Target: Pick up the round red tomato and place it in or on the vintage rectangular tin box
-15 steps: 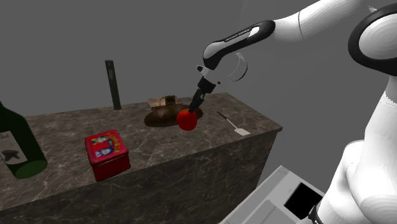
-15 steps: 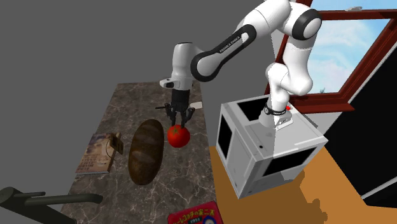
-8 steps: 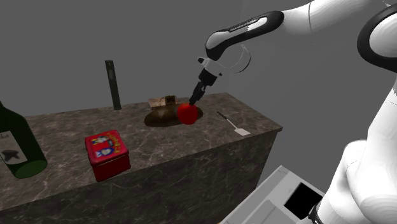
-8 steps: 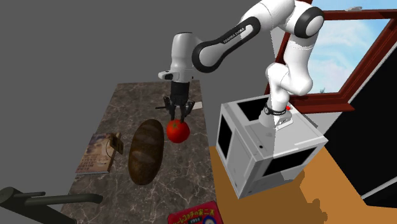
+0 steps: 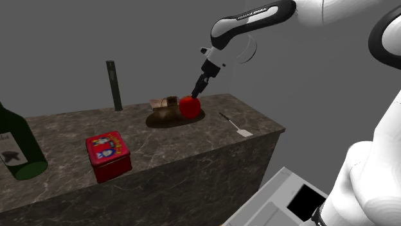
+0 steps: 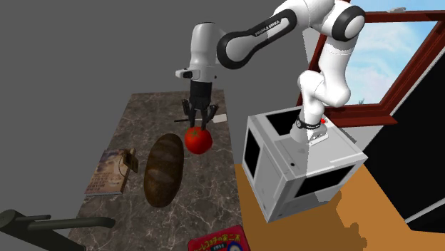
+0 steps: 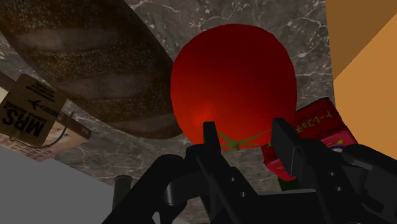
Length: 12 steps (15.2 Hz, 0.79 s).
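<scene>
As pincer (image 6: pixel 200 128) clasps it, tomato (image 6: pixel 199 141) hangs above countertop (image 6: pixel 142 123).

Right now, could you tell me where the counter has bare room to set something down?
The widest bare marble counter lies between the red tin box and the spatula. A narrower patch separates that box from the green bottle. Crowded at the far edge: bread loaf, magazine, the tomato held above.

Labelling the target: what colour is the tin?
The tin is red, its lid bearing a multicoloured picture; best in the shoulder view.
</scene>
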Each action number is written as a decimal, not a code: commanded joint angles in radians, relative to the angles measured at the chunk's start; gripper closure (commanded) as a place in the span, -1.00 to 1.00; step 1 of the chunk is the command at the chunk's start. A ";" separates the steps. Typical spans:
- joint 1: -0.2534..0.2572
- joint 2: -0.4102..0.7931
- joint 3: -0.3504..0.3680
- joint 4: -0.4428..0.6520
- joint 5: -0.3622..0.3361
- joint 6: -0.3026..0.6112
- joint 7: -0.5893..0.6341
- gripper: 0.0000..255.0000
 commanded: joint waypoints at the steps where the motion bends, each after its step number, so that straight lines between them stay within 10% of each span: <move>1: 0.000 -0.009 -0.001 0.016 -0.011 -0.022 0.015 1.00; 12: 0.033 -0.016 0.029 0.113 -0.056 -0.086 0.133 1.00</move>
